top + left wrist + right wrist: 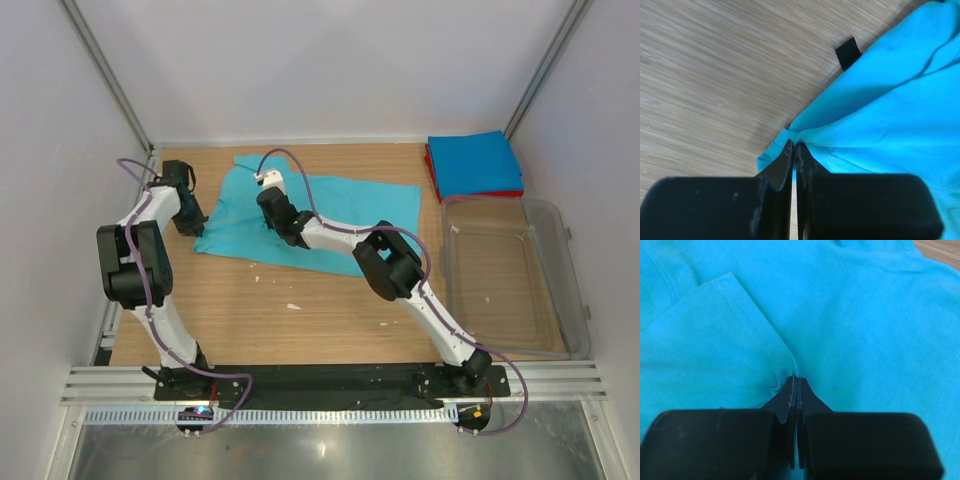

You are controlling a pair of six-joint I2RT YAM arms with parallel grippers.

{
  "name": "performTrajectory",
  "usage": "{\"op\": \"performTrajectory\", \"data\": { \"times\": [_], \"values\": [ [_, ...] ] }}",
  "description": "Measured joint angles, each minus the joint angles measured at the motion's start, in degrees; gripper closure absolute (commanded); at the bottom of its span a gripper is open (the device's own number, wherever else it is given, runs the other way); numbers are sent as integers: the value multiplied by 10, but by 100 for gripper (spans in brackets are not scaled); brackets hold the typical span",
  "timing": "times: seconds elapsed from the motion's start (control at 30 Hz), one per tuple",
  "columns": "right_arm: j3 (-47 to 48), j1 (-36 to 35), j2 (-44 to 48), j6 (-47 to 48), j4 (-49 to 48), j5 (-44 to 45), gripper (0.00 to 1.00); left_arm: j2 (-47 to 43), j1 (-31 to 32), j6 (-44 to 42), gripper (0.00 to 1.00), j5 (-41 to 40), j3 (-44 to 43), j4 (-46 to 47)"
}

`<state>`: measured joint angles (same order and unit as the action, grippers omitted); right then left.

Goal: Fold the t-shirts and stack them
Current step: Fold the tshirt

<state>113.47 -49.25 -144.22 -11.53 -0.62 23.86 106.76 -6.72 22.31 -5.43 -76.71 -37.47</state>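
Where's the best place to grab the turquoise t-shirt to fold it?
Its outer edge, from over the bare table, where the left gripper pinches it. The turquoise t-shirt lies flat, so only edges and puckers lift; the right gripper pinches one beside a sleeve hem.

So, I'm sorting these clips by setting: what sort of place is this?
Most likely a lab test cell, not a home: a left arm and right arm mounted on a metal rail at a wooden table, bare white walls boxing it in, a turquoise t-shirt and clear plastic tub set out.
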Motion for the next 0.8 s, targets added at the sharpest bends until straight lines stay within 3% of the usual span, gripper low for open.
{"op": "performTrajectory", "data": {
  "times": [0.2,0.27,0.33,0.4,0.6,0.8],
  "values": [
    [-8,4,4,-3,-4,-3,99,40,7,0,86,-3,-20,-7],
    [-8,9,6,-5,-3,-13,92,48,12,0,77,-11,-30,-16],
    [-9,14,12,-8,3,-26,78,52,17,1,73,-24,-44,-32],
    [-13,20,23,-13,11,-38,72,52,22,3,70,-39,-63,-47],
    [-51,36,83,-20,24,-80,60,44,40,23,67,-53,-107,-56],
    [-92,38,132,-17,18,-160,53,18,59,66,67,32,-84,-21]
  ]
}}
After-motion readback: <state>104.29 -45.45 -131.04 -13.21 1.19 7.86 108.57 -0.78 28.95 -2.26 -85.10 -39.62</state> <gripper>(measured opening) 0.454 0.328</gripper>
